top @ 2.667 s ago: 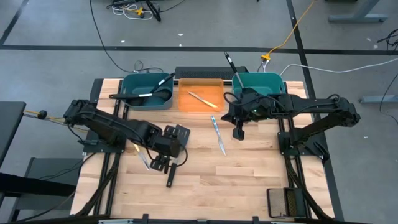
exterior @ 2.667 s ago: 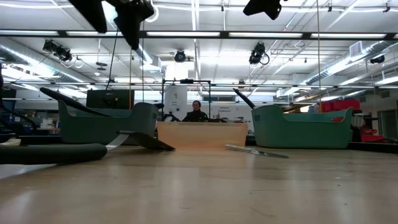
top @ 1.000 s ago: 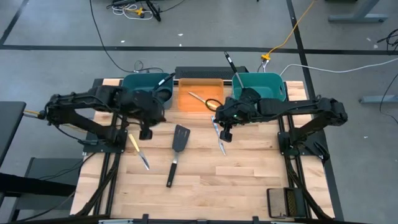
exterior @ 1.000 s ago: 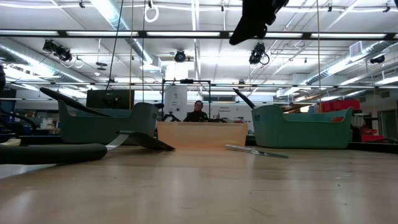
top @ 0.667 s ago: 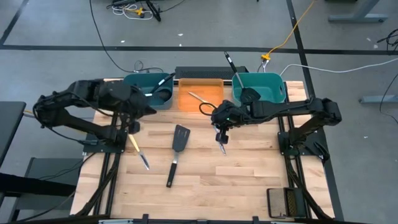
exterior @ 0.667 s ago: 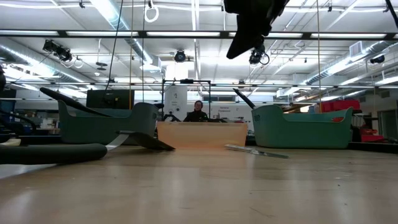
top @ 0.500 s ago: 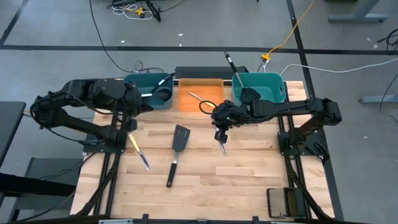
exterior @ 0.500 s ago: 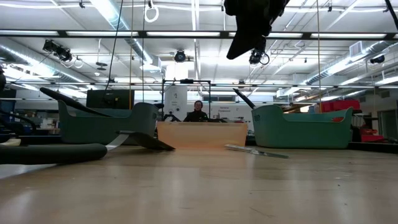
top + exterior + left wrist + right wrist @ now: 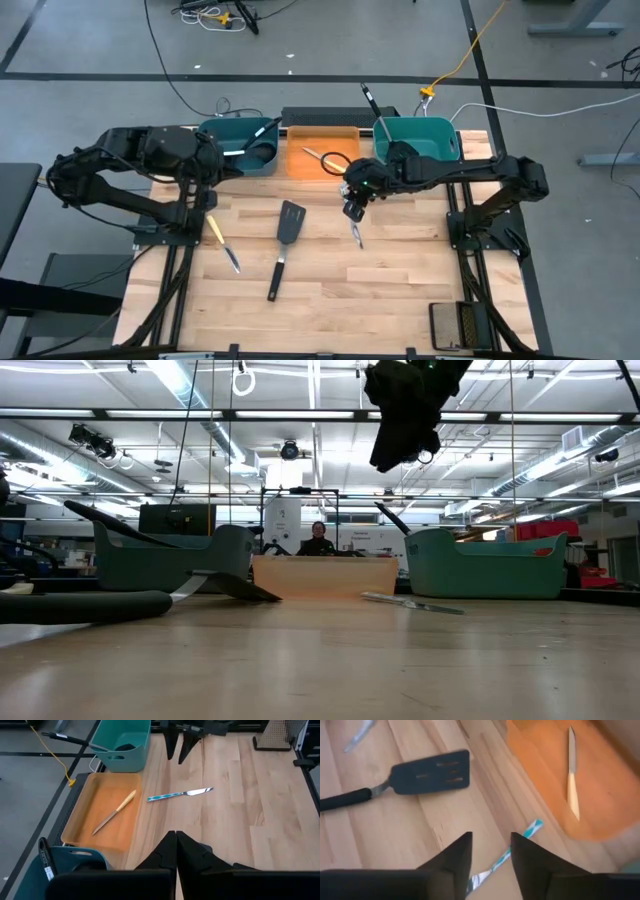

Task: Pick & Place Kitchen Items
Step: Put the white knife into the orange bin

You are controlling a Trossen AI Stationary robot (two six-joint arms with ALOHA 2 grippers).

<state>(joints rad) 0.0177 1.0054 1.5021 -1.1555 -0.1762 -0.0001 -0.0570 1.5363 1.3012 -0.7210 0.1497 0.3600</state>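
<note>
The right claw [image 9: 352, 209], fingers parted and empty, hovers over the slim teal-handled, silver-bladed knife [image 9: 354, 228] lying on the wooden bench [image 9: 400, 290]; its long axis runs roughly front-to-back. The left claw [image 9: 176, 845], clenched, waits farther off.

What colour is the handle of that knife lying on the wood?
Teal and white striped handle; the left wrist view shows it best.

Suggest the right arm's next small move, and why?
Probably lower the right hand straight down onto the teal-handled knife. Its fingers stand apart and empty, the knife lies flat on the table directly below them beside the orange bin, and nothing shows between hand and knife. The left hand is shut, parked near the left teal bin.
</note>
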